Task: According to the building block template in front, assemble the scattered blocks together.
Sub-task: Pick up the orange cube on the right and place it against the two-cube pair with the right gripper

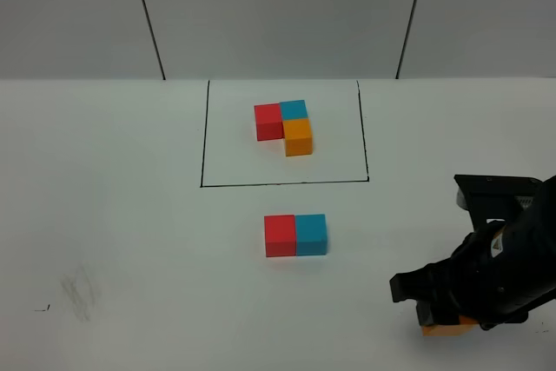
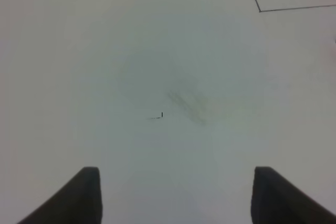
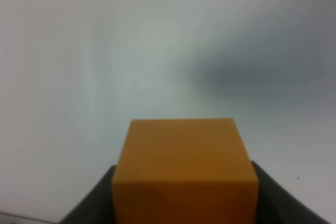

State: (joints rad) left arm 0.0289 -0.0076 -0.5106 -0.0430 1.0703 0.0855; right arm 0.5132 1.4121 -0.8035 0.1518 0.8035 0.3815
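Looks like we're on the last piece. The red cube (image 1: 280, 235) and blue cube (image 1: 311, 234) sit touching side by side on the white worktop (image 1: 130, 258), just in front of the black outline (image 1: 201, 136). Red is on the left and blue on the right, same order as the building block template (image 1: 287, 125) inside it.

The orange cube (image 3: 185, 171) is off at the near right corner, well apart from that pair. The right fingers (image 3: 92, 205) are clamped on it from both sides. I can't really tell if it's off the surface or resting on it, since the arm hides most of it from above.

The left fingers (image 2: 76, 198) are spread apart with nothing between them, over bare worktop on the left.

I reckon the step in hand is fetching orange. In the template it sits against the near face of blue, so next it needs carrying over to the pair and setting down flush against the blue cube's front side. It should be squared up, and not nudge blue away from red when it lands.
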